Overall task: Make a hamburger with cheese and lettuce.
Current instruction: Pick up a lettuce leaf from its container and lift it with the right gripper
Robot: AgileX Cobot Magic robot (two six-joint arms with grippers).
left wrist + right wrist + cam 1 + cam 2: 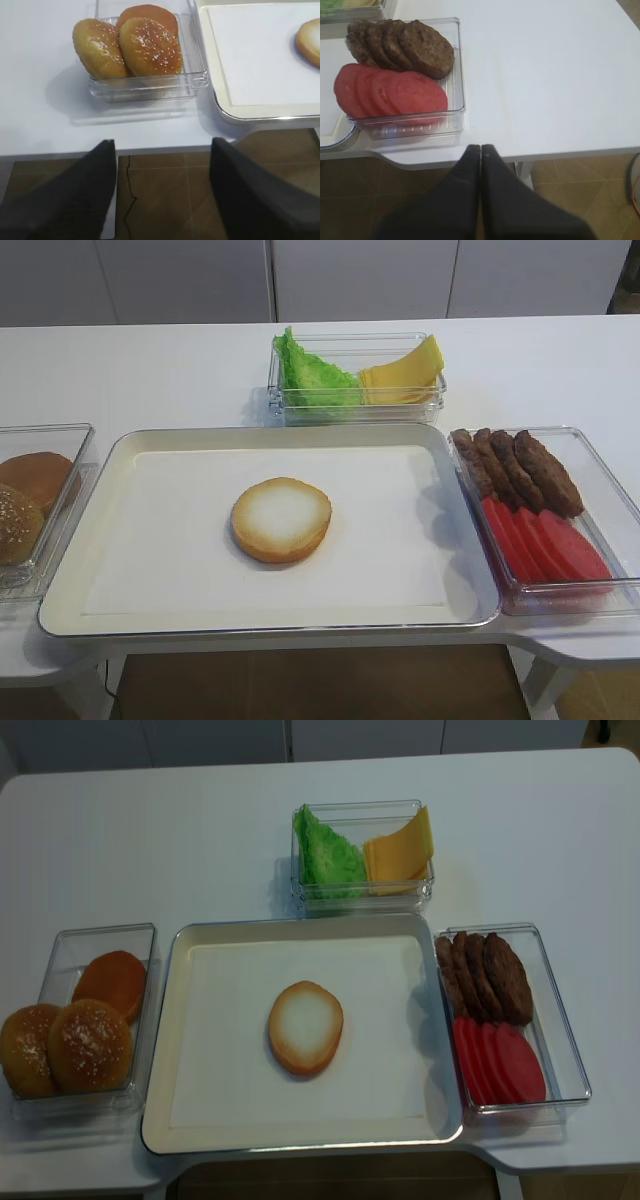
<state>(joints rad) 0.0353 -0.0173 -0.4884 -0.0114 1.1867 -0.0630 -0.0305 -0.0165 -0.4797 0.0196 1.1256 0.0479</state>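
The hamburger bun half [281, 519] lies cut face up in the middle of the cream tray [150, 440]; it also shows in the second high view [305, 1027] and at the left wrist view's right edge [309, 41]. The lettuce [312, 375] and the cheese [405, 371] stand in a clear box behind the tray; the lettuce [328, 859] and the cheese [400, 851] show in the second high view too. My left gripper [162, 145] is open and empty off the table's front edge. My right gripper [481, 148] is shut and empty at the front edge. Neither shows in the high views.
A clear box at the left [60, 945] holds domed brown buns [150, 45], two of them sesame-seeded. A clear box at the right [565, 1030] holds brown patties [400, 42] and red slices [390, 92]. Brown floor lies below the table edge.
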